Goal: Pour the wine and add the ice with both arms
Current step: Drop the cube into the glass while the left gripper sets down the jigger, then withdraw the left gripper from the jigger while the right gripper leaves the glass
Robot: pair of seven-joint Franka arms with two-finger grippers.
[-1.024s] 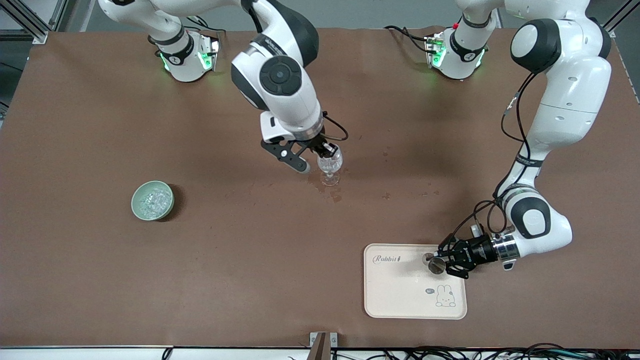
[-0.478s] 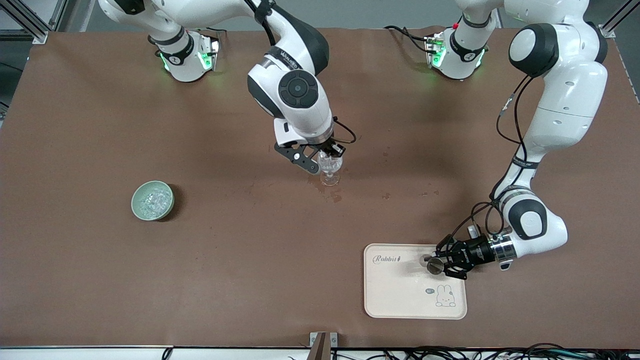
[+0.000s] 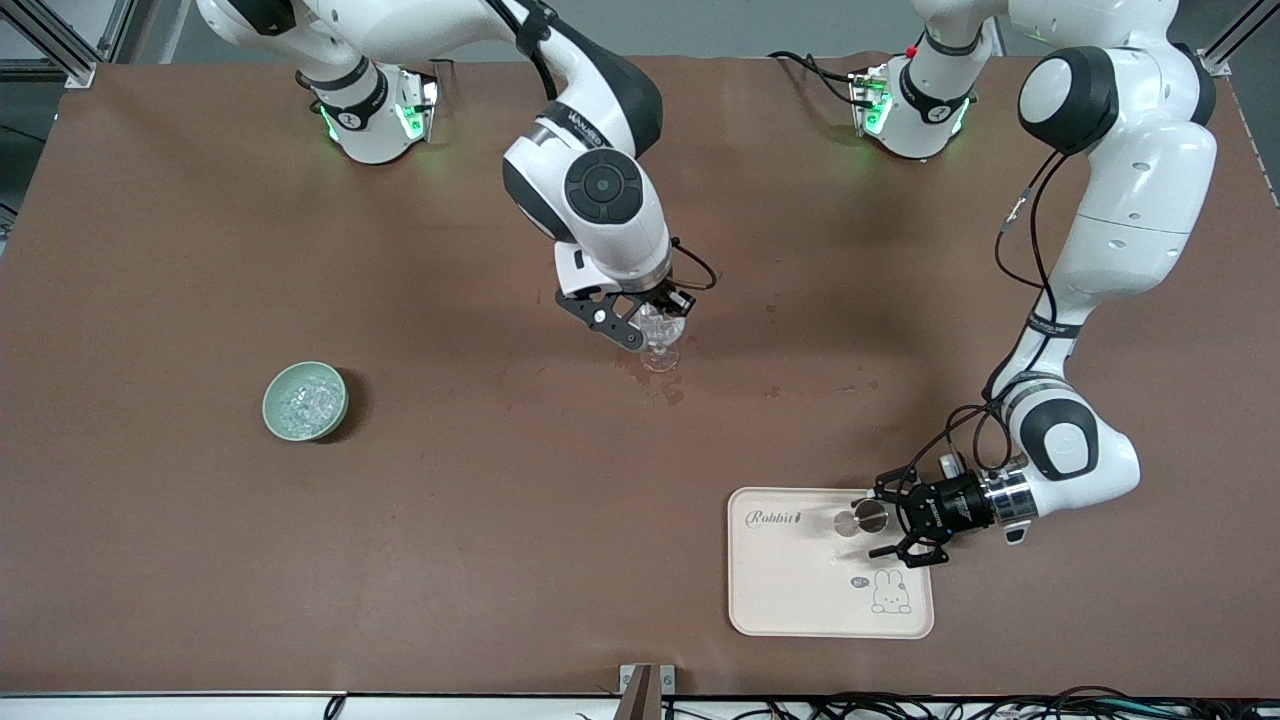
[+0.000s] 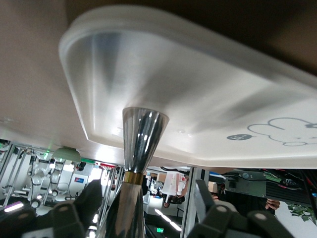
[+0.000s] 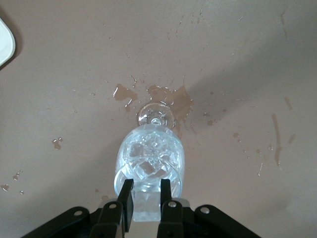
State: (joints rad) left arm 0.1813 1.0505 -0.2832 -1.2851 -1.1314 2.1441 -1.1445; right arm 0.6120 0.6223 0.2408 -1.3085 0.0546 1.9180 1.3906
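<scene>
1. Between its narrow jaws, the right gripper (image 5: 146, 186) seems to pinch one small clear ice chunk (image 5: 146, 207). It is directly over the mouth of the clear cut-pattern stemmed glass (image 5: 151, 158), so a drop should land inside.
2. The glass stands upright mid-table and already has ice in it. A brownish wet spill (image 5: 168, 94) surrounds its foot, so expect a slippery base. Don't nudge the rim.
3. The pale green round bowl (image 3: 272, 395) sits toward the right arm's end of the table, well apart from the glass. The rest of the ice (image 3: 305, 403) is piled in it, so the supply is within this arm's reach.
4. Left gripper (image 3: 885, 523): jaws wide, one on each side of the shiny chrome tapered pourer (image 3: 868, 520), with no grip visible. It is low and side-on.
5. The pourer stands on the cream rounded rabbit-print tray (image 3: 790, 590), nearer the front camera and toward the left arm's end. My read is that it's parked there, clear of the glass.
6. The pour looks done and the ice step is under way.
</scene>
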